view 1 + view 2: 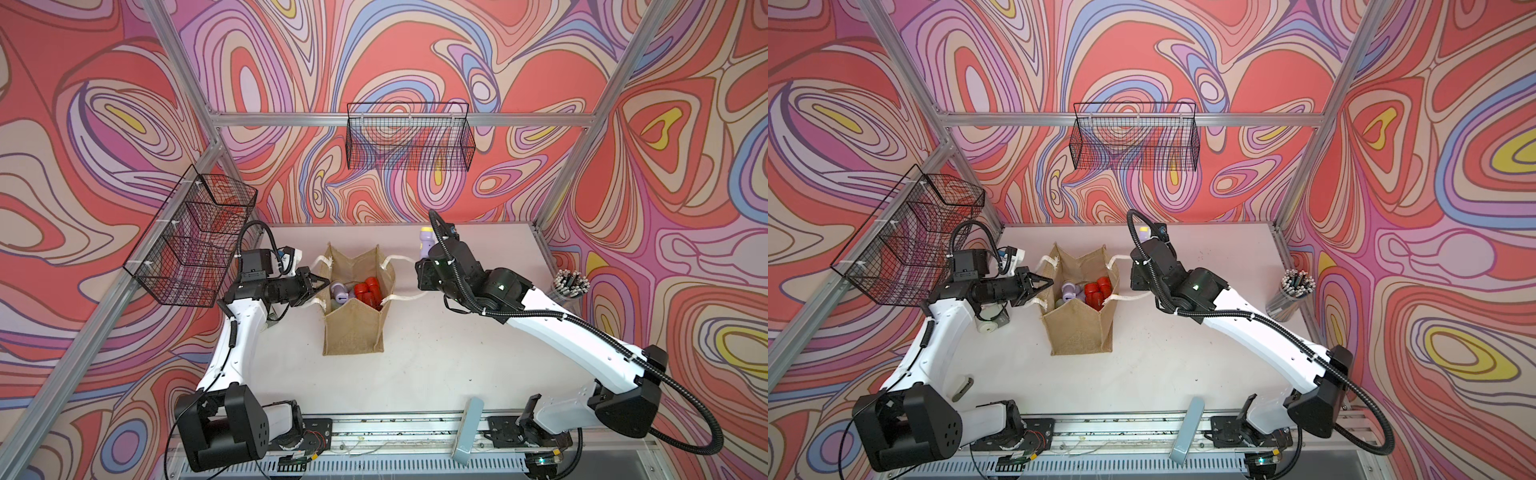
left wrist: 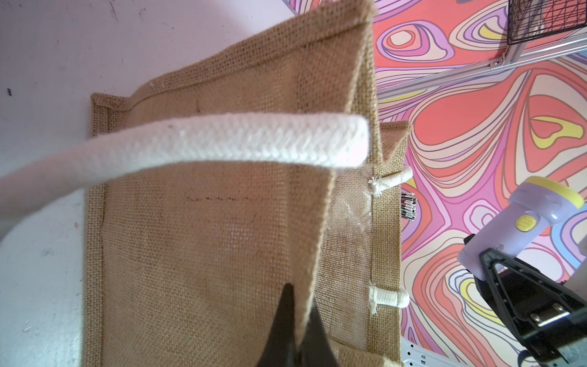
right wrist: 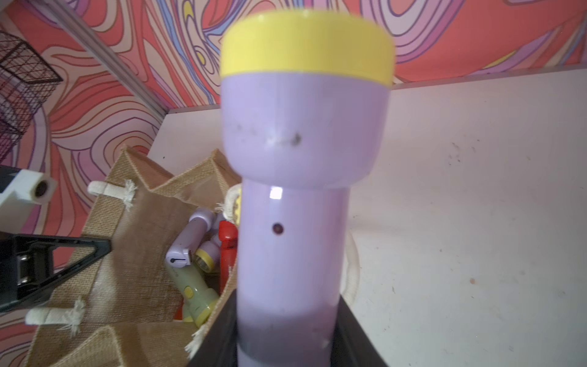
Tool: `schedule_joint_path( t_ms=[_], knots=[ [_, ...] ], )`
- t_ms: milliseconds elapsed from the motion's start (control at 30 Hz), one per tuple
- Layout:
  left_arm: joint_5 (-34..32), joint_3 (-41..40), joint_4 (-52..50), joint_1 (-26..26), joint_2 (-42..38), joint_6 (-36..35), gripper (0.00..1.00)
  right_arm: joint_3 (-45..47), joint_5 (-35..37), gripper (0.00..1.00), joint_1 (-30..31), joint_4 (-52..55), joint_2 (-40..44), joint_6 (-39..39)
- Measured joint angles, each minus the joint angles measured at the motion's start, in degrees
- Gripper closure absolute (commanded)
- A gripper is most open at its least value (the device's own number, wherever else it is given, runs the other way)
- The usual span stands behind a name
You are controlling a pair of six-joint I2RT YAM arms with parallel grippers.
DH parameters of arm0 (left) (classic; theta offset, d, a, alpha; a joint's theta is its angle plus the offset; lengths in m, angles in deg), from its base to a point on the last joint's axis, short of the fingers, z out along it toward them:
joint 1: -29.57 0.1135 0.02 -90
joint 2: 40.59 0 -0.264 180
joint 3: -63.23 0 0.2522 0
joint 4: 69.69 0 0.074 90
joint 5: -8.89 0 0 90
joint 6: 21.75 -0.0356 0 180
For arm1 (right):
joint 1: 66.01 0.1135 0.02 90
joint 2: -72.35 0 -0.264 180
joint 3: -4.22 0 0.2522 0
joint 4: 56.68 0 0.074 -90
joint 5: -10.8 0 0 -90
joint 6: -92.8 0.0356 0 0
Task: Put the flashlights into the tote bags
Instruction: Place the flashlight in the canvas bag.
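Observation:
The tan burlap tote bag [image 1: 353,328] stands open mid-table in both top views. Inside it lie red flashlights [image 1: 365,289], lilac ones [image 3: 190,241] and a pale green one [image 3: 190,292]. My left gripper [image 2: 298,292] is shut on the rim of the bag's left wall, between the ends of its white rope handle [image 2: 222,143]. My right gripper [image 3: 289,333] is shut on the body of a lilac flashlight [image 3: 301,159] with a yellow head ring. It holds that flashlight [image 1: 428,243] just right of the bag's far right corner, head pointing toward the back wall.
Black wire baskets hang on the back wall [image 1: 409,137] and the left wall [image 1: 195,241]. A clear cup of grey rods [image 1: 571,284] stands at the table's right edge. A blue-grey block [image 1: 467,432] leans at the front rail. A small white roll [image 1: 988,326] sits under the left arm.

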State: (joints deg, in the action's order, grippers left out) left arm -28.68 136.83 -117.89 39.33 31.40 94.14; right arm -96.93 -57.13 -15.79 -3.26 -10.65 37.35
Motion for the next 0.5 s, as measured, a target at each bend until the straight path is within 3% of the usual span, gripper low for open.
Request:
schedule_joint_path(
  t_ms=[500],
  knots=[
    [0.7, 0.0, 0.0, 0.0, 0.0, 0.3, 1.0, -14.8, -9.8, 0.82, 4.2, -8.3, -16.5, -5.9]
  ],
)
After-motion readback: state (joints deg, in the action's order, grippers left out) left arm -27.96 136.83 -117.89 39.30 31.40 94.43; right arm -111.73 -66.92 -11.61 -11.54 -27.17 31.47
